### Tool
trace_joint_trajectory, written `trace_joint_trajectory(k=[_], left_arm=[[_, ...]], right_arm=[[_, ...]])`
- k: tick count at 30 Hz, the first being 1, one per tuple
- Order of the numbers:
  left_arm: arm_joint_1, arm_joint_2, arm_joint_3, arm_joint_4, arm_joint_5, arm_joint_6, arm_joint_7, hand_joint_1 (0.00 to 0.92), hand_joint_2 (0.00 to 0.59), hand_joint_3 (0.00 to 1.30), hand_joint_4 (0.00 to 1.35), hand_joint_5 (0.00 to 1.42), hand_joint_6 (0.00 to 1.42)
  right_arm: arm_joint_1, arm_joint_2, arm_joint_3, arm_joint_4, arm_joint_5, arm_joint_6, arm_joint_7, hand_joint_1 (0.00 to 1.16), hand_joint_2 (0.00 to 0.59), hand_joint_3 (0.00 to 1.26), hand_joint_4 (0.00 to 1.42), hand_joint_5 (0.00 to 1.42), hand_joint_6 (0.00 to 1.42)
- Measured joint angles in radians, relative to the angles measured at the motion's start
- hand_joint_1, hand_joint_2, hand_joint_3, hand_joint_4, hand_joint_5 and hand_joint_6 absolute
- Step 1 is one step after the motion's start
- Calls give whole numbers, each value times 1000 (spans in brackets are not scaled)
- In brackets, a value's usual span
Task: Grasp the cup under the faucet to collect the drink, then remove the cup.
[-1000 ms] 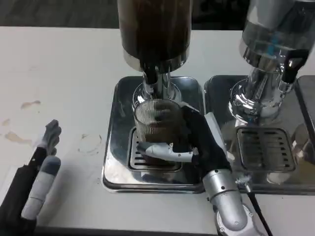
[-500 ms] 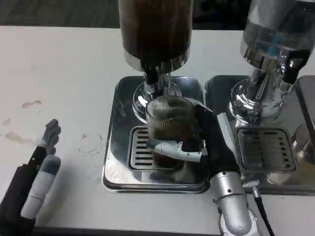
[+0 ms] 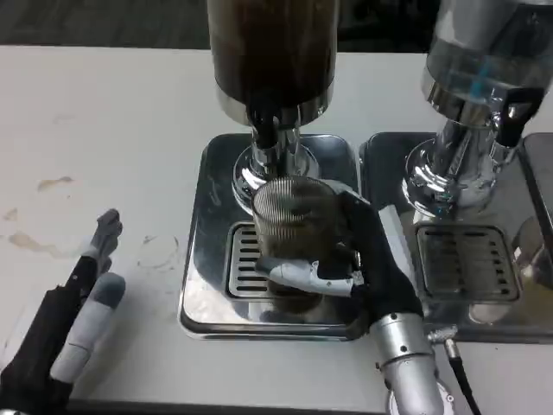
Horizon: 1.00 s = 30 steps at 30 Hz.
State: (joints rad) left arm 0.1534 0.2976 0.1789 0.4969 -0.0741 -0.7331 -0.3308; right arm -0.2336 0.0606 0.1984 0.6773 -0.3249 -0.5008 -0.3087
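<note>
A ribbed clear cup [image 3: 294, 226] stands over the drip grate [image 3: 246, 270] of the left dispenser, just below its dark faucet [image 3: 265, 138]. My right hand [image 3: 363, 259] grips the cup from the right, fingers wrapped across its lower front. The cup looks dark inside; how much drink it holds is unclear. At the lower left my left hand [image 3: 82, 311] hovers above the table with fingers extended and nothing in it.
The left dispenser's dark tank [image 3: 272, 47] rises over a steel tray [image 3: 207, 298]. A second dispenser [image 3: 471, 95] with its own tray [image 3: 518, 324] stands to the right. Brown stains [image 3: 52, 183] mark the white table on the left.
My right hand has shifted the cup slightly right and toward me over the grate. My left hand has moved a little to the right and forward.
</note>
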Motion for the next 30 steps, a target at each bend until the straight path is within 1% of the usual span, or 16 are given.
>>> trace_joint_trajectory(k=[4, 8, 13, 17, 18, 21, 24, 27, 30], left_arm=[[1, 0, -5, 0, 0, 0, 0, 0, 82, 0, 0, 0, 0], [3, 0, -9, 0, 0, 0, -2, 0, 82, 0, 0, 0, 0], [6, 3, -11, -6, 4, 0, -6, 0, 81, 0, 0, 0, 0], [15, 24, -10, -26, 35, 0, 1, 0, 78, 0, 0, 0, 0], [26, 38, -9, -43, 61, -1, 11, 0, 77, 0, 0, 0, 0], [48, 60, -5, -83, 126, -4, 45, 0, 73, 0, 0, 0, 0], [82, 94, 0, -132, 203, -11, 89, 0, 71, 0, 0, 0, 0], [99, 102, 1, -149, 223, -10, 109, 0, 71, 0, 0, 0, 0], [123, 121, 2, -177, 262, -3, 130, 0, 70, 0, 0, 0, 0]], right_arm=[[33, -8, 1, -54, 1, -1, 20, 1061, 246, 820, 761, 814, 1105], [90, -31, 3, -141, 4, -2, 55, 1053, 232, 828, 768, 826, 1112], [157, -41, 3, -226, 12, -1, 95, 1041, 225, 828, 779, 826, 1129], [186, -42, 2, -270, 15, 4, 112, 1039, 224, 828, 779, 828, 1131], [200, -42, 2, -295, 16, 8, 117, 1039, 224, 828, 779, 830, 1132], [217, -46, -2, -336, 16, 19, 127, 1037, 224, 838, 779, 835, 1138], [234, -54, -9, -375, 28, 31, 143, 1037, 224, 841, 779, 836, 1140], [253, -54, -13, -393, 37, 45, 152, 1036, 224, 842, 779, 836, 1141], [277, -54, -12, -413, 37, 52, 156, 1036, 224, 843, 779, 838, 1142]])
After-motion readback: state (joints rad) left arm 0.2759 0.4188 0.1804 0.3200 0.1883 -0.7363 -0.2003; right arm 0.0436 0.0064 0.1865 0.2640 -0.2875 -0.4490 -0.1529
